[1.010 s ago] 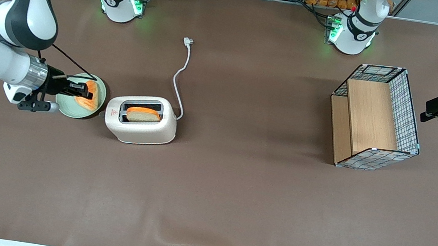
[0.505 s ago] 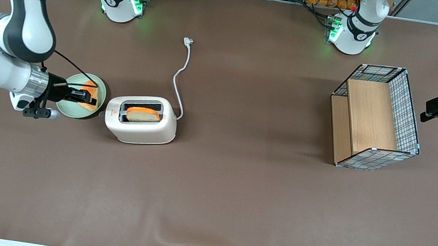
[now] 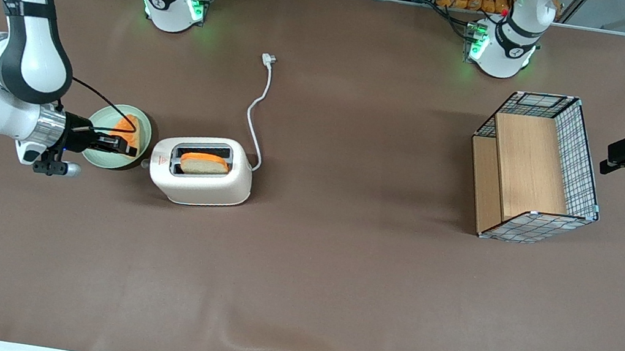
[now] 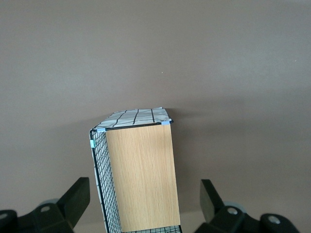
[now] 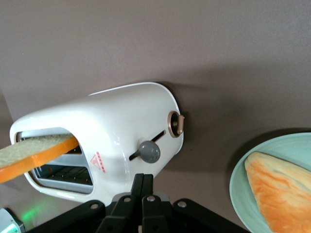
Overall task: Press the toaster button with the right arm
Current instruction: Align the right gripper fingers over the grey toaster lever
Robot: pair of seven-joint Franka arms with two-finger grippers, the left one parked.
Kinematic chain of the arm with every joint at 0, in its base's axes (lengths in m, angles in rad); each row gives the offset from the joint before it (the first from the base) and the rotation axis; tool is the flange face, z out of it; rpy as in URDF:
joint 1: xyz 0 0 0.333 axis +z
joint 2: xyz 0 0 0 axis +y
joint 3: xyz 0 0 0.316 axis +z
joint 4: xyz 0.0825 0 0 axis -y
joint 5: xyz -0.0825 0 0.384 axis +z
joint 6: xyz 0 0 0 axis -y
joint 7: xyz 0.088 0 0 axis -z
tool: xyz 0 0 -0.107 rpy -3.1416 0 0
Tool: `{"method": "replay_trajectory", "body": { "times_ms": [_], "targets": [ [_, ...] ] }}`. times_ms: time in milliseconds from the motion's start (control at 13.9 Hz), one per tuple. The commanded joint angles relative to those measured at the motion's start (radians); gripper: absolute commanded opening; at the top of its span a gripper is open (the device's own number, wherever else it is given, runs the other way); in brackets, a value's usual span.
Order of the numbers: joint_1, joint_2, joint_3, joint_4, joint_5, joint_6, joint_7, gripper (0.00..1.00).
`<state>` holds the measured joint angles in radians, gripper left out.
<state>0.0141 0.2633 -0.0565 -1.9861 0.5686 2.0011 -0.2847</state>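
- The brown desk point(image 3: 334, 278) carries the toaster point(image 3: 201, 172), a bread slice point(image 3: 204, 163) standing in its slot.
- The tool point(image 3: 128, 145), fingers pressed together, hovers just beside the toaster, over the green plate point(image 3: 103, 122).
- The grey button point(image 5: 149, 151) sits on the toaster's end facing the tool.
- A wire basket point(image 3: 536, 169) lies toward the parked arm's end.

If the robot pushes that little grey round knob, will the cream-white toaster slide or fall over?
The cream-white toaster probably won't tip: it sits low and wide on the brown table. It might slide slightly, since only its own weight holds it. The grey round knob sits in a slot, so it likely glides down. The gripper, fingers together, is close in front of it.
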Motion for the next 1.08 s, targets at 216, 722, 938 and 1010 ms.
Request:
{"method": "replay_trajectory", "body": {
  "times_ms": [216, 722, 938, 1010],
  "targets": [
    [-0.002, 0.045, 0.006, 0.001, 0.092, 0.035, -0.059, 0.00],
    [0.010, 0.057, 0.007, 0.007, 0.114, 0.035, -0.060, 0.00],
    [0.010, 0.059, 0.007, 0.009, 0.114, 0.035, -0.060, 0.00],
    [0.012, 0.060, 0.007, 0.009, 0.114, 0.035, -0.060, 0.00]
  ]
}}
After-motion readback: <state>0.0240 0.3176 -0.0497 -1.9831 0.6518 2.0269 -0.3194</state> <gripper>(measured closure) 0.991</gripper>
